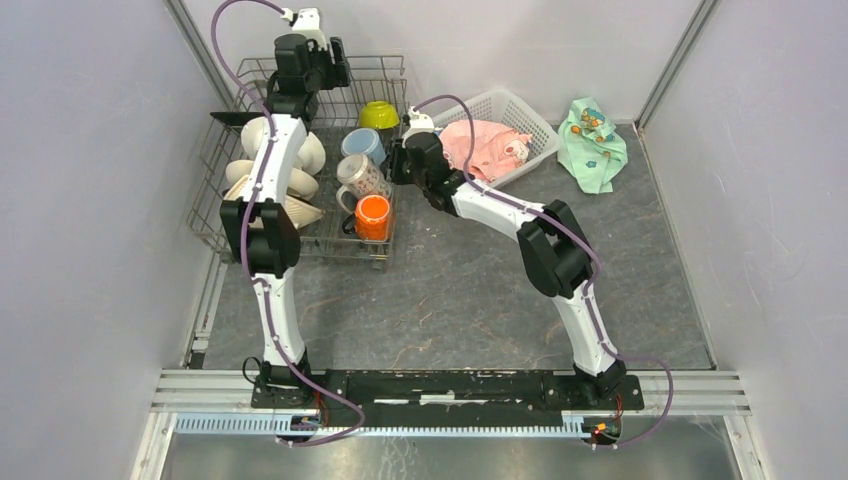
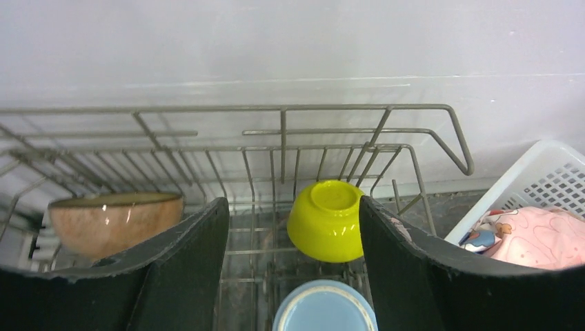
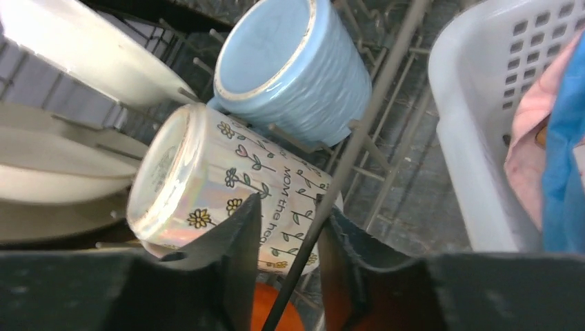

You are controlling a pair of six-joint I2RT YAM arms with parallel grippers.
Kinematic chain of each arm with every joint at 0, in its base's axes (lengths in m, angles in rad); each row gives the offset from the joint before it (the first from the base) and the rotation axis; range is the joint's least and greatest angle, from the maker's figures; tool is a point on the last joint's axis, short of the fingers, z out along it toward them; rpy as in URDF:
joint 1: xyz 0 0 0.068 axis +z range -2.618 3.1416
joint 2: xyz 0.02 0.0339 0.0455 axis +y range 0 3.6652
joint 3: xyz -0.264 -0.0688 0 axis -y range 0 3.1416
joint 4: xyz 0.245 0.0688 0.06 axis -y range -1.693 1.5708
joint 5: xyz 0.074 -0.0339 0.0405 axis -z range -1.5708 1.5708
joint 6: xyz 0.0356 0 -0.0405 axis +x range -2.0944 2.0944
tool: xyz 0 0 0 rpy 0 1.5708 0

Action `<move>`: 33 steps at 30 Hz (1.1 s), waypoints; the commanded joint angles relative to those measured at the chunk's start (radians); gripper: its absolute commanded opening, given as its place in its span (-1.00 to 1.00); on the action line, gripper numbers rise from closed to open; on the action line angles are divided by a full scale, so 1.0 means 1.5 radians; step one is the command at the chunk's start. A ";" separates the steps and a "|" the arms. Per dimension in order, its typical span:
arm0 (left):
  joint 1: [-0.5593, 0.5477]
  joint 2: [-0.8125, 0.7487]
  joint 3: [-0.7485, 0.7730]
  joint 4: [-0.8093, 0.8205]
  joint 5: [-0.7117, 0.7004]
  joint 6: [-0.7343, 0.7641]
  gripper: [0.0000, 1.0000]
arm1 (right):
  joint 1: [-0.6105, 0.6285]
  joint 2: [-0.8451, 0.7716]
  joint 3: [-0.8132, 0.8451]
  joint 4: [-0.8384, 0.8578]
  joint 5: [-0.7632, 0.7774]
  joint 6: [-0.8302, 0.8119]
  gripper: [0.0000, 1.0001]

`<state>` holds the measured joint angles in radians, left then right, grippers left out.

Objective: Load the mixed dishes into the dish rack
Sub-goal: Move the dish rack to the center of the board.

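Observation:
The dish rack (image 1: 385,70) stands at the back left and holds white plates (image 1: 310,155). A lime-green bowl (image 1: 379,114) lies upside down in it. Along its right side sit a light-blue mug (image 1: 362,144), a white patterned mug (image 1: 362,178) on its side and an orange mug (image 1: 372,216). My left gripper (image 2: 291,203) hangs open over the rack's back end with nothing between its fingers. In its view the lime bowl (image 2: 324,221) lies ahead and a tan bowl (image 2: 114,221) to the left. My right gripper (image 3: 293,207) is at the rack's right edge, jaws narrowed but apart. A rack wire (image 3: 359,138) runs through the gap, beside the patterned mug (image 3: 207,179).
A white plastic lattice basket (image 1: 520,110) holding a pink cloth (image 1: 485,145) stands just right of the rack, close to my right wrist. A mint-green patterned cloth (image 1: 592,145) lies at the back right. Grey walls close in on both sides.

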<state>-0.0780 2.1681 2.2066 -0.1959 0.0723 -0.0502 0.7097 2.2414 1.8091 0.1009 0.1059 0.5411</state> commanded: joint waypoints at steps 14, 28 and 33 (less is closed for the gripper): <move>0.045 -0.083 0.025 -0.207 -0.108 -0.121 0.42 | 0.033 -0.152 -0.177 -0.072 -0.171 -0.061 -0.89; 0.079 -0.050 0.024 -0.176 -0.170 -0.488 0.28 | 0.083 -0.189 -0.209 -0.032 -0.213 -0.026 -0.94; 0.093 -0.025 0.020 -0.165 -0.171 -0.640 0.29 | 0.090 -0.206 -0.229 -0.030 -0.208 -0.021 -0.97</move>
<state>0.0360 2.1014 2.2387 -0.4973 -0.1745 -0.7349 0.7147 2.0212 1.5074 0.1181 0.1219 0.6834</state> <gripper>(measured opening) 0.661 0.262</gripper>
